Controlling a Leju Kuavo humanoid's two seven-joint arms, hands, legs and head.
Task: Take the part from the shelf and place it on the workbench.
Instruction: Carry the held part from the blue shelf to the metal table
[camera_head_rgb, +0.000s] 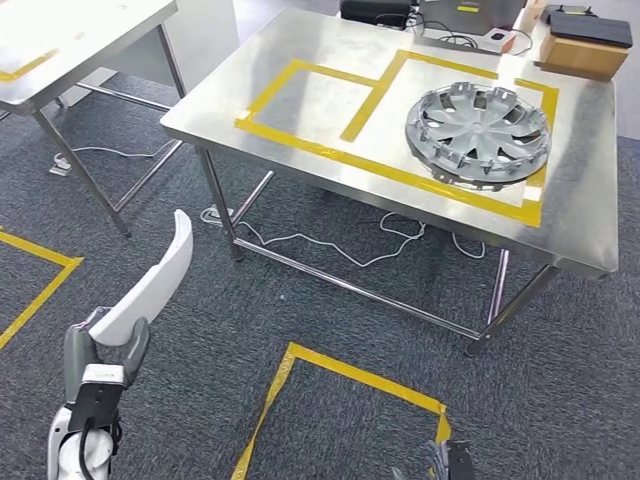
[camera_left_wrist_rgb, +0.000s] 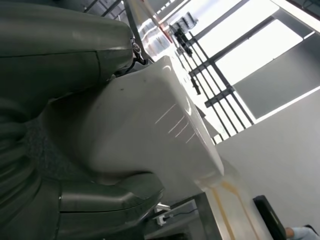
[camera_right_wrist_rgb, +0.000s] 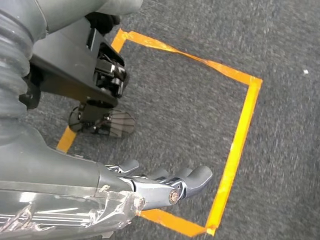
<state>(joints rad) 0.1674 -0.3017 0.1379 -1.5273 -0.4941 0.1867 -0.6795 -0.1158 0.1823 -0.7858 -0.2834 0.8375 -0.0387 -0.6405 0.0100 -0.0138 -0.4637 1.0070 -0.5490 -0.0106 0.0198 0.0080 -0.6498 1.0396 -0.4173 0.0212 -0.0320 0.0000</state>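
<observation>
Head view shows the left hand (camera_head_rgb: 102, 350) clamped on the white part (camera_head_rgb: 151, 283), right hand (camera_right_wrist_rgb: 166, 182) hanging empty, fingers apart; carrying is underway, and next comes setting it on the workbench (camera_head_rgb: 332, 105).

Grey carpet floor (camera_head_rgb: 189, 330) with yellow tape squares (camera_head_rgb: 340, 375), steel tables (camera_head_rgb: 589, 180), bright windows (camera_left_wrist_rgb: 260, 47)

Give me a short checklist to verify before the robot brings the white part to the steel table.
1. Left hand holds the white part: ok.
2. Grip firm enough for walking: cannot tell.
3. Free taped area on the table, beside the wheel cover: ok.
4. Right hand holds nothing, hanging over the carpet: ok.
5. Cables on the floor under the table, away from the feet: cannot tell.
</observation>
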